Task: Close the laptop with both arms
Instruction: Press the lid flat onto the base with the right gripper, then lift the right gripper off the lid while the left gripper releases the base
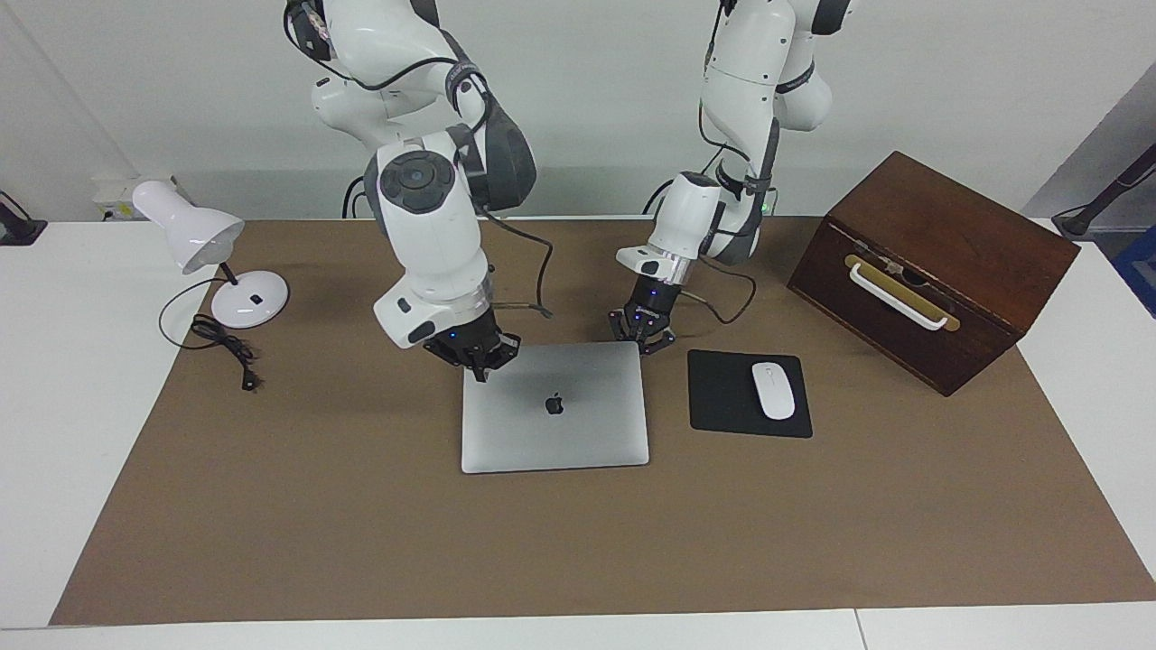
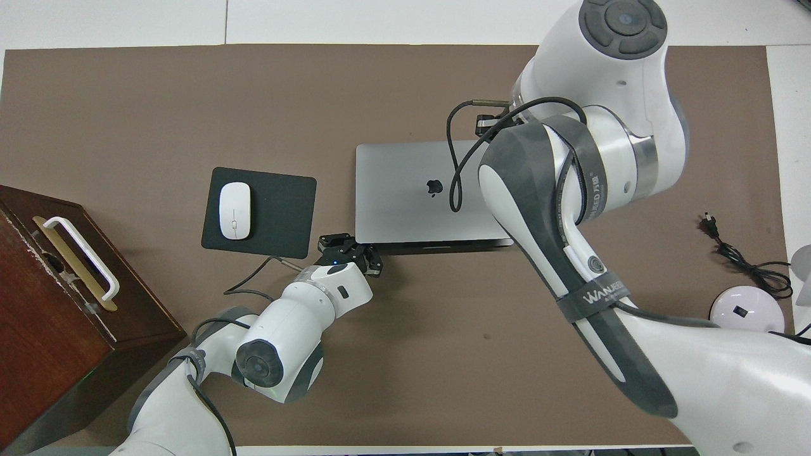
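laptop: thin silver-grey metal laptop (image 1: 554, 406) flat on brown bench (image 1: 361, 506), lid down | left pincer (image 1: 642, 337) at its robot-side corner, spread unclear | right pincer (image 1: 480, 357) over the other robot-side corner, spread unclear | paired to press evenly

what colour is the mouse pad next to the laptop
Black: a flat rectangular black mouse pad under the white mouse, clearest in the facing view.

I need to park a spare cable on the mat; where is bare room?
Bare brown mat lies farther from the robots than the closed silver-grey laptop and black mouse pad, and between laptop and white desk lamp. It is crowded at the laptop's robot-side corners, by the left gripper and right gripper.
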### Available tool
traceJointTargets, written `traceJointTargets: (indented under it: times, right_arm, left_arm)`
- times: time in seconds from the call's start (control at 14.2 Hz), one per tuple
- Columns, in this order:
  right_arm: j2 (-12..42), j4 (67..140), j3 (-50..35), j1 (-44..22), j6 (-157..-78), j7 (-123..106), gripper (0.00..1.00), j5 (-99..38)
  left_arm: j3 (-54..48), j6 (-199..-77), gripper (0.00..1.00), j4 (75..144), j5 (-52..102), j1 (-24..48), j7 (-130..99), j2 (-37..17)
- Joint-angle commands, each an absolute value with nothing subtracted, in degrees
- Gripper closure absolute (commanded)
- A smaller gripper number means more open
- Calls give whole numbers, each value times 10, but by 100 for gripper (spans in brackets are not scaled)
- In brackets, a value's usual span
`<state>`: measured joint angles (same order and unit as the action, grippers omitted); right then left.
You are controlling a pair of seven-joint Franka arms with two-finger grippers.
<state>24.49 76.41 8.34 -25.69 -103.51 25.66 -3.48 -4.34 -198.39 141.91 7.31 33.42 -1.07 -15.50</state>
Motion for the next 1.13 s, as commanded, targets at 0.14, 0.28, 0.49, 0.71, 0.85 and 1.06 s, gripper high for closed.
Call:
traceJointTargets:
  times: [0.14,0.28,0.49,0.71,0.85,1.06]
  right_arm:
    - [232,759,82,-254,-1028,212,100,-1]
    - [222,745,81,-241,-1018,194,100,5]
    - [203,729,80,-220,-978,143,100,18]
    - [167,729,82,-182,-946,66,100,18]
    - [143,728,77,-143,-914,14,100,18]
    - [123,699,79,-104,-861,-44,100,18]
  left_arm:
    - [-43,-1916,100,1417,76,338,-27,-118]
    - [-43,-1916,100,1421,76,338,-28,-113]
    - [-43,-1916,100,1427,76,339,-27,-106]
    - [-42,-1917,100,1454,76,341,-24,-95]
    - [-42,-1920,100,1469,76,342,-24,-82]
    - [-43,-1916,100,1482,76,344,-27,-59]
